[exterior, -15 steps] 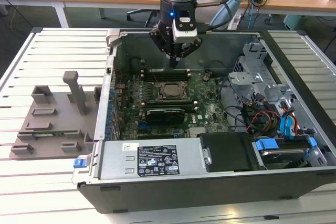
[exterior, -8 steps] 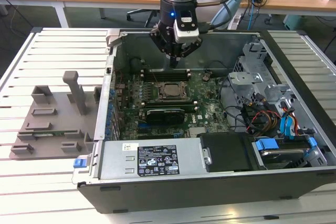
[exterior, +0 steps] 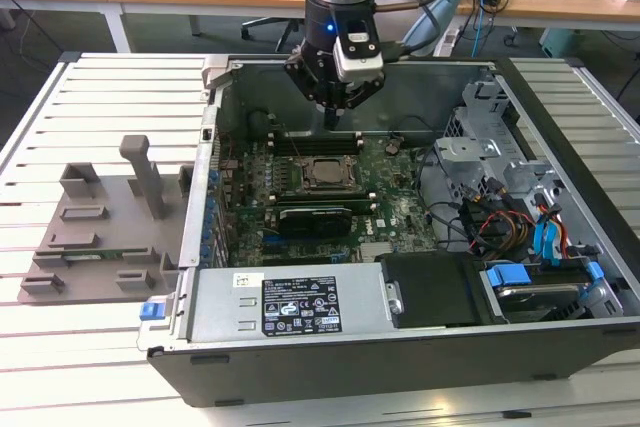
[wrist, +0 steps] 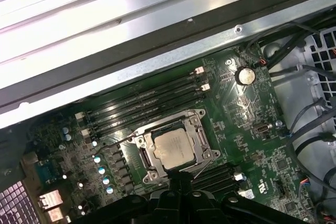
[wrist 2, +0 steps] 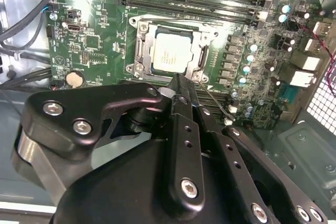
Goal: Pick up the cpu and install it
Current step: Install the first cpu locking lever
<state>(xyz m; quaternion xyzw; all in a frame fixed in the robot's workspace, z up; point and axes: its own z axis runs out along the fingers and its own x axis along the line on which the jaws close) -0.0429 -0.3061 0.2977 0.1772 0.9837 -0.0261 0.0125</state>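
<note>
Inside the black square socket frame with its metal border (wrist 2: 137, 45), at the middle of the green motherboard (wrist 2: 89, 45), we see the cpu (wrist 2: 170, 53), a small flat silvery-grey square chip with a pale rim, lying flat and level. The tool (wrist 2: 179, 83) hangs above and just beside the socket frame. Its black fingers are pressed together with nothing between them that we can make out, and it is apart from the chip.

We judge the placing step done, with the work at the seating stage. We cannot tell whether the frame is clamped down. Any further move here, we think, calls for a straight, gentle path over the socket frame, since the black memory slots (wrist: 147, 103) run just beyond it and a thin metal wire lever (wrist 2: 215, 100) juts out beside it. The grey plastic tray (exterior: 100, 232) stands well apart from the socket frame, outside the open computer case (exterior: 400, 367), on the white slatted desk (exterior: 60, 367).
</note>
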